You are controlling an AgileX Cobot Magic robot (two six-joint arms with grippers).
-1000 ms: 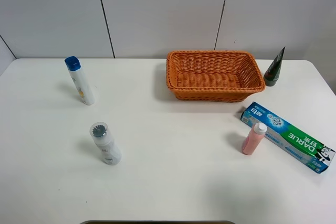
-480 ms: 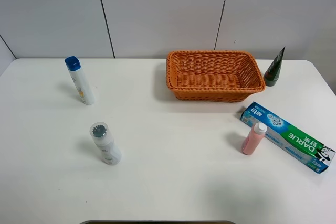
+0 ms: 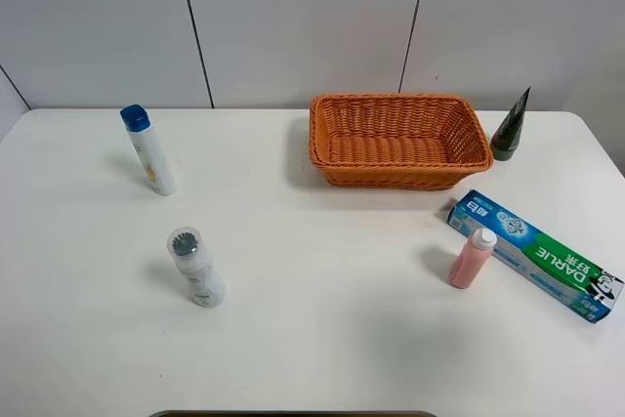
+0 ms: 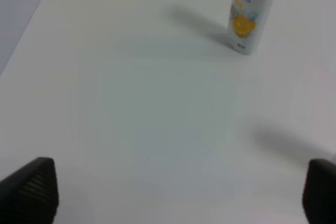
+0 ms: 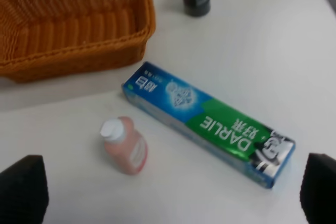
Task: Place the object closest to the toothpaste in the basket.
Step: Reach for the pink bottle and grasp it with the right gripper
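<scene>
- Bench [image 3: 312,339]: white top carrying 6 items. The exterior high view shows no arm above it.
- Basket [image 3: 391,175]: woven, orange, set near the middle of the far edge.
- Green tube [image 3: 510,127]: stands on its cap toward the far right corner, just beside the basket's right end and apart from it.
- Blue-capped bottle [image 3: 148,150]: upright toward the far left corner.
- Grey-capped bottle [image 3: 195,268]: on the left side, nearer the near edge. Both bottles are well apart from the task's things.
- Toothpaste box [image 3: 533,254]: lies flat on a slant beside the right edge, 1 end toward the basket and the other toward the near right corner.
- Pink bottle [image 3: 473,258]: the task's thing, white-capped. It stands just beside the toothpaste box on the side away from the right edge. Only bare bench lies between it and the basket.
- Right pincer [image 5: 170,190]: its 2 fingertips [image 5: 21,190] are spread wide with nothing gripped. The pink bottle stands ahead of them, apart from both.
- Left pincer [image 4: 173,192]: fingers likewise spread wide and gripping nothing, over bare bench with the blue-capped bottle ahead.
- Views compared: the right wrist view shows a narrow strip of bench between bottle and box, where the exterior high view has the cap overlapping the box. Only the wrist views show the pincers.
</scene>
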